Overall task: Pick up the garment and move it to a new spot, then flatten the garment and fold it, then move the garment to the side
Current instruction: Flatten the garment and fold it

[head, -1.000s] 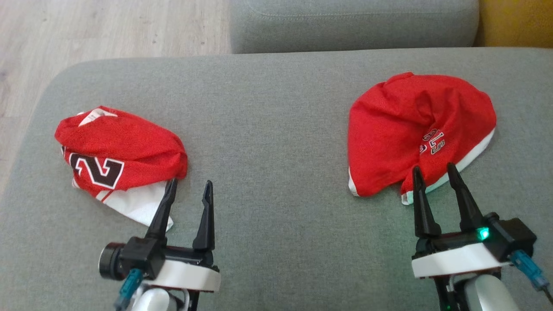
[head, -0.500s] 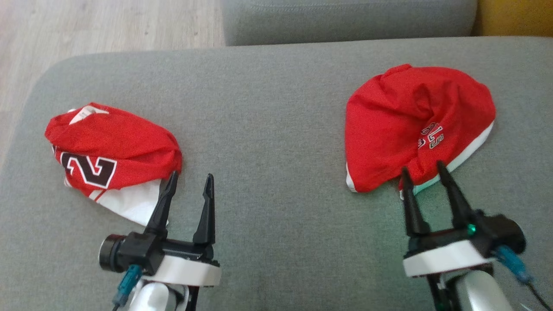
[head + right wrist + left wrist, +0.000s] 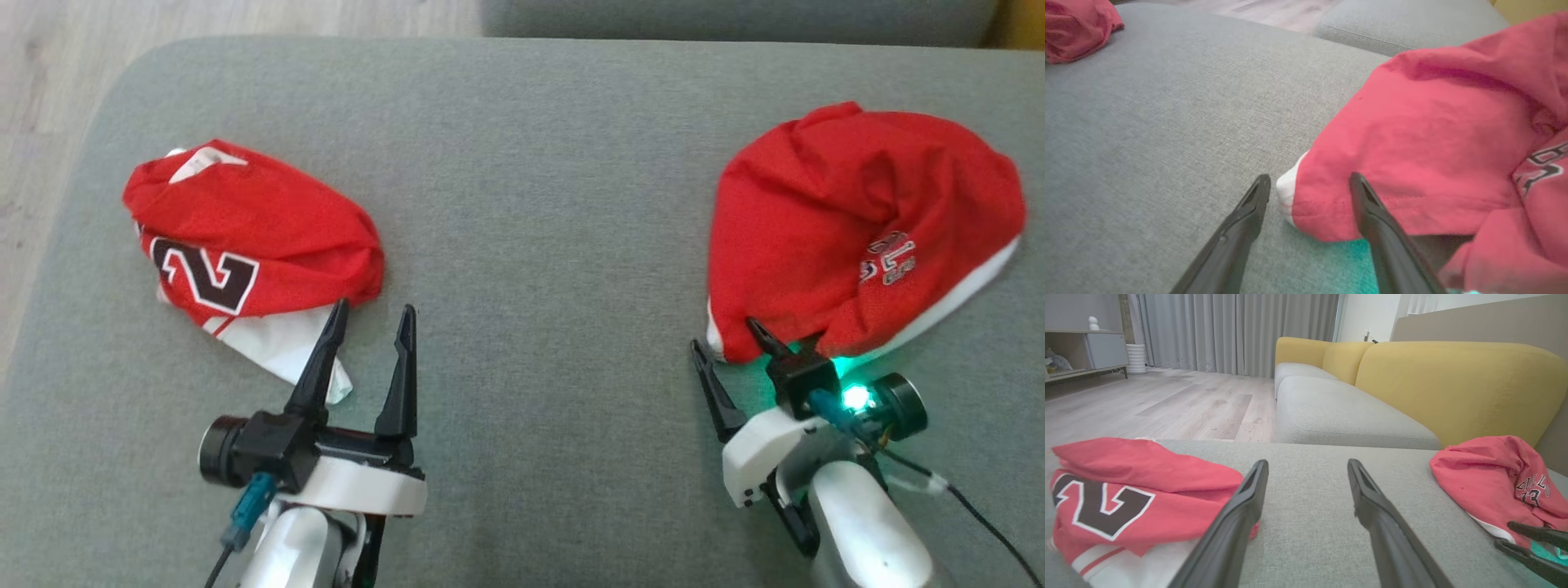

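Observation:
Two crumpled red garments lie on the grey cushion. The right garment is red with a white hem and small lettering. My right gripper is angled left and down at that garment's near-left corner, open. In the right wrist view the white-edged corner of the garment lies between the spread fingers of the right gripper, which are not closed on it. The left garment bears a large dark "2". My left gripper stands open just right of its white lower edge, holding nothing.
A second grey seat cushion and a yellow backrest lie beyond the work cushion. Wooden floor borders the cushion's left edge. A wide bare stretch of cushion separates the two garments.
The head camera has tilted down and shifted. My right gripper has turned leftward, come down and moved left to the near-left corner of the right garment. The left gripper has stayed put.

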Robot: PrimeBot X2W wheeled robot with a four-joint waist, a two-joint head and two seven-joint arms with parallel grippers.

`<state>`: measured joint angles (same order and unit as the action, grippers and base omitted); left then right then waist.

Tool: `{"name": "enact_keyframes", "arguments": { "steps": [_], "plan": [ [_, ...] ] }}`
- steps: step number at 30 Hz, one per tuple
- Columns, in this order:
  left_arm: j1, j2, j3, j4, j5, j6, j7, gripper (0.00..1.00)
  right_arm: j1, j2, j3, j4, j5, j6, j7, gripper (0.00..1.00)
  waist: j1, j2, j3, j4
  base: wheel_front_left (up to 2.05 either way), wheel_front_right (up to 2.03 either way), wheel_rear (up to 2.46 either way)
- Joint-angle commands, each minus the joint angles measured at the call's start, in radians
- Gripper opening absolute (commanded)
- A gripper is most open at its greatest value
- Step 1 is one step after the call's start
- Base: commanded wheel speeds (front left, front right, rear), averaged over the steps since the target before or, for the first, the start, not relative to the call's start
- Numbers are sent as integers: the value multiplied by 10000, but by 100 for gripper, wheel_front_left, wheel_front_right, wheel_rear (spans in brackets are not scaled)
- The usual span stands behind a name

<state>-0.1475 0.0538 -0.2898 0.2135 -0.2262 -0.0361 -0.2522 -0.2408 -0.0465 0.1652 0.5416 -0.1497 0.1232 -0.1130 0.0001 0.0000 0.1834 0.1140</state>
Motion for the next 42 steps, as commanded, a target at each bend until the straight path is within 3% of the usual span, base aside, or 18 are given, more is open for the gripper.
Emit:
{"name": "enact_keyframes", "arguments": {
  "steps": [1,5,6,7,8,13,20,27,34,38,42],
  "plan": [
    [-398,13,380,-257,126,-21,-95,100,-332,-37,222,-29,-90,75,60,100,-1,0,46,83,0,0,0],
    [-386,-16,439,-224,145,-34,-95,100,-615,-37,152,728,-258,75,290,100,-1,0,61,143,0,0,0],
    [-386,-20,456,-225,144,-32,-95,100,-656,-37,150,824,-261,75,280,55,-1,0,57,132,0,0,0],
    [-386,-20,456,-225,144,-32,-95,100,-656,-37,150,824,-261,75,280,55,-1,0,57,132,0,0,0],
    [-382,-22,476,-226,144,-29,-95,100,-692,-37,160,906,-271,75,257,0,-1,0,49,109,0,0,0],
    [-324,-30,590,-246,169,-27,-95,100,-894,-37,-17,989,-103,75,-99,0,-1,0,-11,-143,0,0,0],
    [-240,-34,669,-244,123,-22,-95,100,-1450,-37,-1774,8,-139,75,-825,0,-1,0,-387,-507,0,0,0],
    [-176,-34,564,-292,-52,25,-95,100,-3124,-380,-3472,-1261,-1056,75,-2,0,-1,0,-602,-455,0,0,0],
    [-195,-35,328,-307,-385,127,-95,100,-6053,-1469,-2540,-336,-963,75,1000,0,-1,0,-746,209,0,0,0],
    [-144,-35,200,-271,-494,211,-95,100,-8004,-1761,-1900,598,-823,75,182,0,-1,0,-942,714,0,0,0],
    [10,-35,248,-341,-557,314,-95,100,-9372,-1733,-2170,1117,-1148,75,-1068,0,-1,0,-1084,1004,0,0,0]
  ]
}}
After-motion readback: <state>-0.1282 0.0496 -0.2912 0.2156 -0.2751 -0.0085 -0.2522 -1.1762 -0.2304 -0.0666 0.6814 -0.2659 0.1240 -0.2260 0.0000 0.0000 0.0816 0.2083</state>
